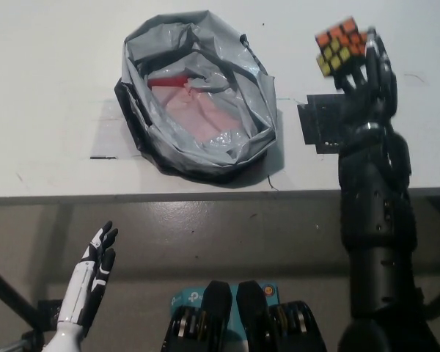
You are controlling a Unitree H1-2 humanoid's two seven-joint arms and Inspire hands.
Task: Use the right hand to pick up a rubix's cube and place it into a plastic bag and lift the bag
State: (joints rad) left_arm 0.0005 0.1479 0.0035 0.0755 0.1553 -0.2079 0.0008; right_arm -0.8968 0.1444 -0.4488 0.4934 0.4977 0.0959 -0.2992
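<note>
Cube time: your black right hand (363, 77) has its fingers (372, 45) wrapped around the colourful Rubik's cube (340, 45) with orange and yellow squares, and it holds the cube up in the air, off the white table (51, 88). You can see the orange side on top and a side with yellow squares facing you. Right under your arm sits a flat black square pad (319, 125) on the table, and the cube is not touching it. Look to the left of the cube and you find the crinkly grey plastic bag (198, 95), well apart from the cube. The bag sits on the table with its mouth wide open and its top rolled down, so it looks like a bowl. Inside the bag you can see soft pink plastic (198, 110) and a little red strip (169, 81) near the back. The bag's bottom edge looks dark, almost black, where it meets the table. Your white left hand (95, 271) rests down low at the bottom left, below the table's front edge, holding nothing, with its fingers straight and a little apart. It is far from the bag and far from the cube.
</note>
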